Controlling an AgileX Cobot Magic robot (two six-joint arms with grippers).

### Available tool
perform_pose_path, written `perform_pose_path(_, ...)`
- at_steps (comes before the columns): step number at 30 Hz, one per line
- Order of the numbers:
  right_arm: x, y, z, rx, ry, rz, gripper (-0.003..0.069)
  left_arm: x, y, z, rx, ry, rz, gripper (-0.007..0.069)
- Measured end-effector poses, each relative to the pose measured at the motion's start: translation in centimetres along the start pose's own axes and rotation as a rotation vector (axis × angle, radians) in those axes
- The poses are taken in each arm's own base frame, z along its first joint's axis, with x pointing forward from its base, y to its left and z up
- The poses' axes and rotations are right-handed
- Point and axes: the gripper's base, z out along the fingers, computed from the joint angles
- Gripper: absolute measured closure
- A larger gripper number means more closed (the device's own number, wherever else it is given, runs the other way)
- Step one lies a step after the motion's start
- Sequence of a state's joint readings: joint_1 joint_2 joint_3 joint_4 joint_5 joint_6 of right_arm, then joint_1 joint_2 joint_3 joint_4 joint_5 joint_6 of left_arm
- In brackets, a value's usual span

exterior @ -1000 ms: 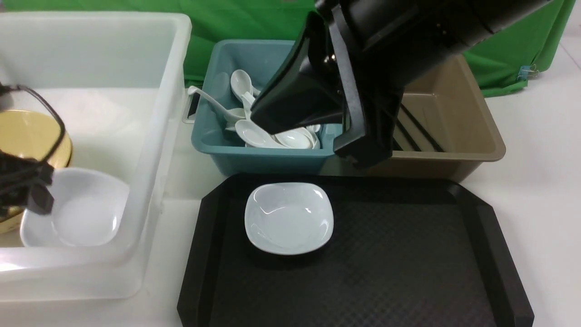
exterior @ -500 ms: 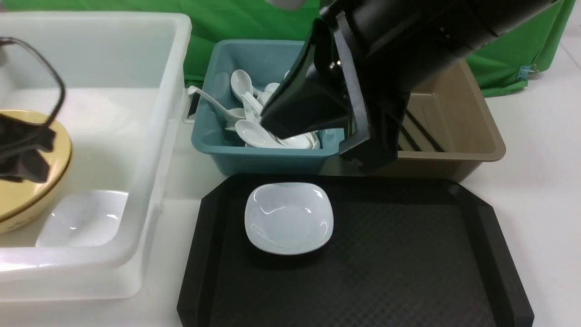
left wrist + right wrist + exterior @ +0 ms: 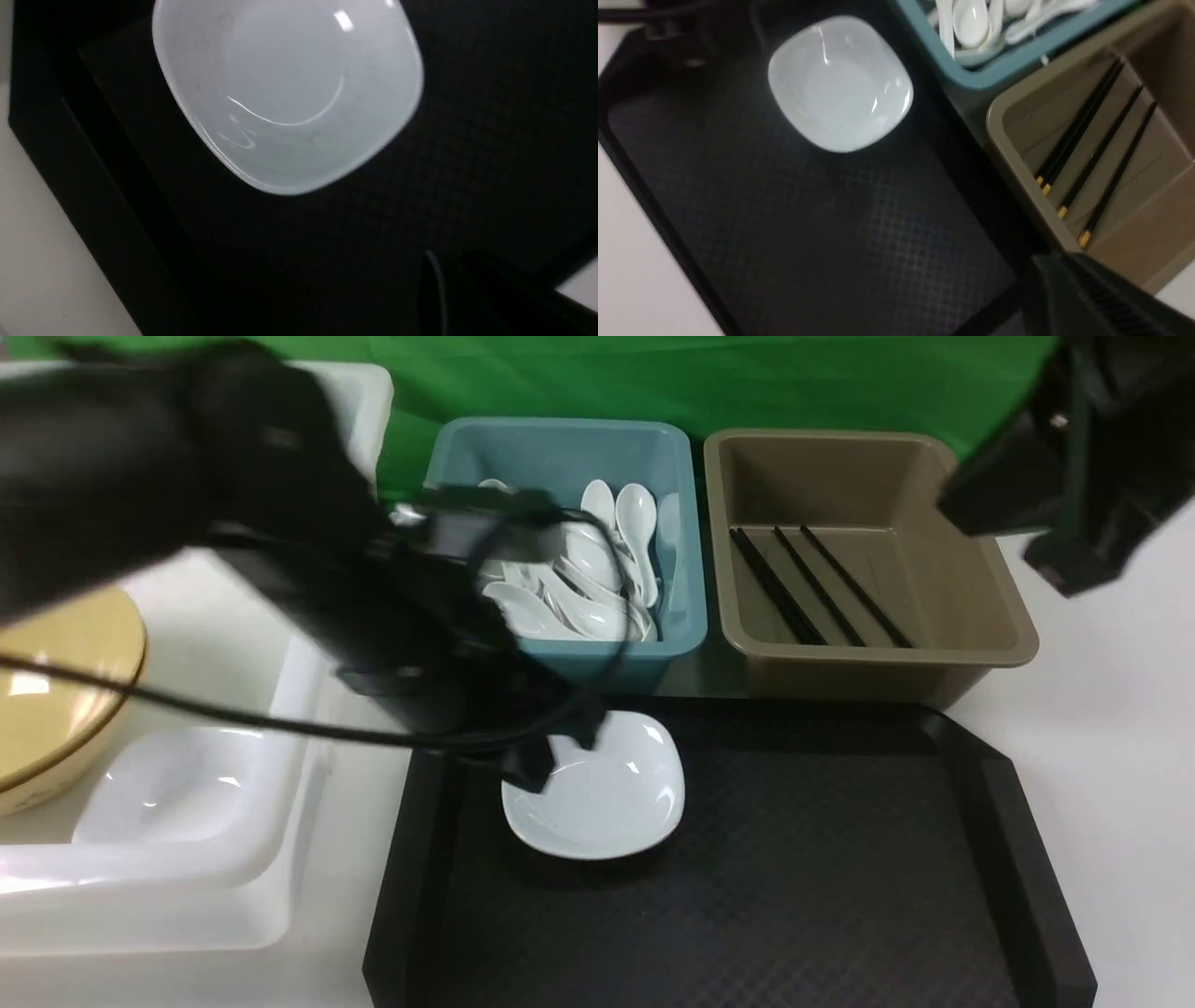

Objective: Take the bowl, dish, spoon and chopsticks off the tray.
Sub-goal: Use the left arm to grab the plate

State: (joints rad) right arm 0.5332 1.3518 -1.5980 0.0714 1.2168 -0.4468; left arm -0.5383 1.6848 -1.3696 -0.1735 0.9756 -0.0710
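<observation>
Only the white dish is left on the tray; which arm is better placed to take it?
Left. The left gripper hangs at the dish rim; the right arm is beyond the brown tub.

The motion-blurred left arm (image 3: pixel 280 551) hides the white dish's (image 3: pixel 607 798) far left corner and part of the teal tub (image 3: pixel 597 658), the left pincer (image 3: pixel 556 752) is too smeared to read, and the yellow bowl (image 3: pixel 56 700) and the tray's (image 3: pixel 980 821) near edge run off-frame.

Black tray (image 3: pixel 822 896), diamond-patterned floor, glossy white dish (image 3: pixel 611 803)! Mustard-yellow bowl (image 3: pixel 56 700). Black chopsticks (image 3: pixel 812 586), gold-tipped; brown tub (image 3: pixel 971 616), teal tub (image 3: pixel 560 663).
</observation>
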Motion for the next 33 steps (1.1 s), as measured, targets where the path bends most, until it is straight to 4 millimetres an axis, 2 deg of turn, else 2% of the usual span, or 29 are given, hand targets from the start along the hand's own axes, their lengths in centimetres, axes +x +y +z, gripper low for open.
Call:
perform_pose_path(1,0.2,0.0,-0.1,-0.001,0.001,0.008,0.0651,-0.9,0.3,1.4,-0.050,0.015,-0.026,0.0517)
perform_pose_path(3,0.3,0.1,-0.4,-0.004,-0.005,0.015,0.0651,-2.0,0.8,2.7,-0.108,0.024,-0.056,0.0440)
perform_pose_path(8,0.3,0.3,-1.0,-0.001,-0.024,0.016,0.0651,-3.5,1.8,5.1,-0.171,0.054,-0.107,0.0279)
perform_pose_path(12,0.3,0.3,-1.3,0.004,-0.036,0.016,0.0651,-3.7,2.4,7.7,-0.190,0.095,-0.134,0.0155)
perform_pose_path(16,0.3,0.3,-1.3,0.000,-0.042,0.019,0.0651,-3.5,2.9,10.1,-0.210,0.128,-0.174,0.0104)
perform_pose_path(19,0.2,0.7,-1.3,-0.045,-0.056,-0.007,0.0652,-3.4,3.3,11.1,-0.245,0.132,-0.202,0.0099)
perform_pose_path(23,0.0,1.1,-1.3,-0.082,-0.072,-0.033,0.0654,-3.7,3.4,11.4,-0.243,0.102,-0.209,0.0102)
perform_pose_path(27,0.0,1.1,-1.2,-0.086,-0.073,-0.039,0.0654,-3.8,3.5,11.9,-0.238,0.102,-0.219,0.0147)
perform_pose_path(29,0.0,1.1,-1.2,-0.086,-0.073,-0.046,0.0654,-3.7,3.7,12.3,-0.232,0.116,-0.235,0.0200)
perform_pose_path(33,0.1,1.1,-1.2,-0.087,-0.073,-0.052,0.0654,-3.7,4.0,12.3,-0.214,0.123,-0.251,0.0433)
